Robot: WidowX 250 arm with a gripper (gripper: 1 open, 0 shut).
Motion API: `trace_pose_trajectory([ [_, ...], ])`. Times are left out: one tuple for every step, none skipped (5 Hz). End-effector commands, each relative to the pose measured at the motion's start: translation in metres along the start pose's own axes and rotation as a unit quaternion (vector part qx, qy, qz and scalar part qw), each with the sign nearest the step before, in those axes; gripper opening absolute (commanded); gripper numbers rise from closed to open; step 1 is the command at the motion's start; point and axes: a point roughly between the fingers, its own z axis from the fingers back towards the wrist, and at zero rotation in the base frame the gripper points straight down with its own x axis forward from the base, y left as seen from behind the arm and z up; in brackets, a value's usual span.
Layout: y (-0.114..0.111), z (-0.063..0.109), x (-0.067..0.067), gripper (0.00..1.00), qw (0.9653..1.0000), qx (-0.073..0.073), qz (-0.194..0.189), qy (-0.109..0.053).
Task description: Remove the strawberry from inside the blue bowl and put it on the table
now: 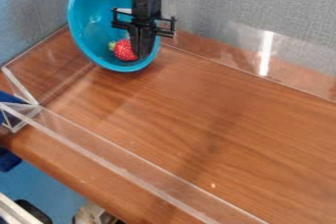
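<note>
- The strawberry (124, 50) lies inside the tilted blue bowl (92, 17), low against its inner wall.
- The fingers (140, 33), pressed together, hang just to the right of it, empty.
- The bowl rests at the bench's (197, 120) far left corner.

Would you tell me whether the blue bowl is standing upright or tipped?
Tipped: the blue bowl shows its opening toward the camera, strawberry inside.
</note>
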Motion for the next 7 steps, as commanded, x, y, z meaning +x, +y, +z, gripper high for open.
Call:
trace_pose_trajectory([
  [0.004, 0.047, -0.005, 0.0, 0.9983, 0.006, -0.003, -0.057],
  [0.002, 0.056, -0.008, 0.0, 0.9978, 0.005, -0.013, -0.065],
  [0.0, 0.065, -0.012, 0.0, 0.9971, 0.005, -0.023, -0.072],
  [-0.012, 0.07, -0.016, 0.0, 0.9959, 0.003, -0.046, -0.077],
  [-0.026, 0.076, -0.021, 0.0, 0.9939, 0.002, -0.073, -0.083],
  [-0.045, 0.093, -0.03, 0.0, 0.9895, 0.0, -0.105, -0.099],
  [-0.058, 0.093, -0.032, 0.0, 0.986, -0.003, -0.135, -0.098],
])
